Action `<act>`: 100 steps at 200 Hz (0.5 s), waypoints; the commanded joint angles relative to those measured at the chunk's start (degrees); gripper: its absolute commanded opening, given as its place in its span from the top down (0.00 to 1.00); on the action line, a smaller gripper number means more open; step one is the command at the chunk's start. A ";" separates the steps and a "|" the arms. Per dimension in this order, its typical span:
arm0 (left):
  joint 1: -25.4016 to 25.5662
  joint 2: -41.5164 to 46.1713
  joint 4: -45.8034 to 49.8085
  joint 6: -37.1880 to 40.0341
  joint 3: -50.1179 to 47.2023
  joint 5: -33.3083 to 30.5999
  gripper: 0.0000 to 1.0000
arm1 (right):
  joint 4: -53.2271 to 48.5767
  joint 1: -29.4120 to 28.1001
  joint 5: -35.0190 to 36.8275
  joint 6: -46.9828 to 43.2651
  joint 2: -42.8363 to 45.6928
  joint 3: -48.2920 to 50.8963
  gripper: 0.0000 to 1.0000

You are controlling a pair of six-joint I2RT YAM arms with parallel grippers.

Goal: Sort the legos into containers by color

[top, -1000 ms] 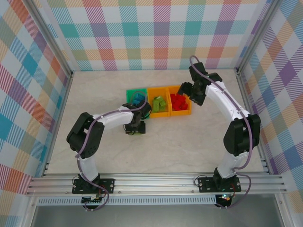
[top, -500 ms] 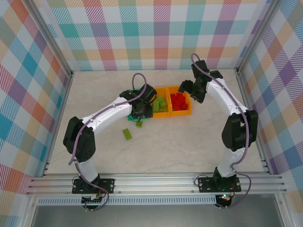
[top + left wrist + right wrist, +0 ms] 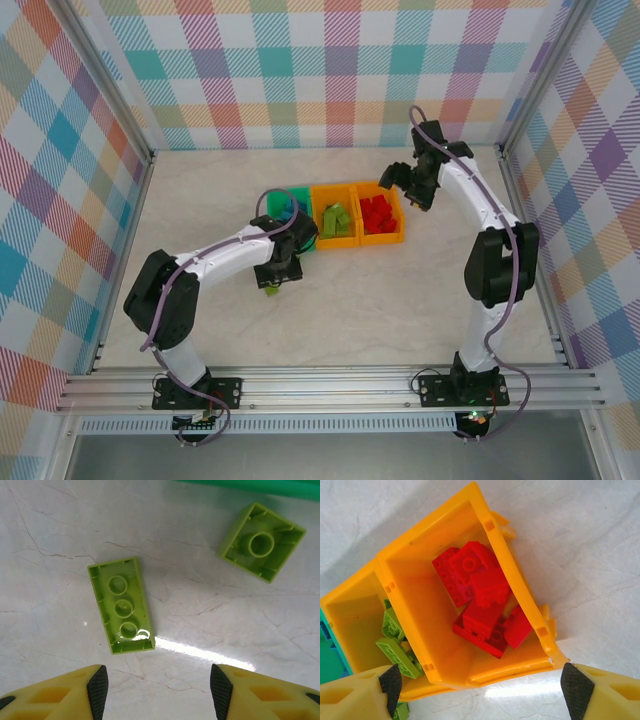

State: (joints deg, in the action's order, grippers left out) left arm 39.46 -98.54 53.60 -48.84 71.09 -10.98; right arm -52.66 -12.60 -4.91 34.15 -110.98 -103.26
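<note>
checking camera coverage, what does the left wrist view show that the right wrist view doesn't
Left wrist view: two lime green legos lying underside up on the marbled table, a long one and a square one. Right wrist view: the orange bin holding red legos, and beside it the second orange bin with lime legos. Both: an edge of the green bin, the table, and yellow jaws standing apart with nothing between them.
</note>
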 commanded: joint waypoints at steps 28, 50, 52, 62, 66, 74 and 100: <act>-0.79 -1.19 -1.27 -7.18 -1.64 1.12 0.37 | -3.21 1.82 -3.13 -2.32 -2.48 -3.42 0.16; -1.09 -1.49 -3.18 -9.16 -3.31 1.59 0.36 | -3.70 2.73 -3.79 -2.81 -2.88 -4.09 0.15; -1.15 -1.59 -3.29 -9.30 -3.43 1.65 0.36 | -3.75 2.75 -3.84 -2.78 -2.98 -4.17 0.15; -1.29 -1.95 -3.76 -9.67 -3.67 1.71 0.35 | -3.94 3.04 -4.10 -2.93 -3.18 -4.43 0.15; -1.46 -2.13 -3.86 -9.70 -3.69 1.77 0.35 | -4.07 3.10 -4.22 -2.88 -3.32 -4.56 0.15; -1.73 -2.41 -3.86 -9.79 -3.68 1.91 0.35 | -4.14 3.19 -4.40 -3.00 -3.45 -4.75 0.15; -2.44 -1.69 -4.09 -9.19 -4.75 1.44 0.35 | -4.45 3.46 -4.67 -3.33 -3.98 -5.02 0.15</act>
State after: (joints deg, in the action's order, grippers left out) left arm 38.00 -100.49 50.02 -56.90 67.53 -9.50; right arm -55.35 -9.54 -8.12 32.08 -113.34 -106.61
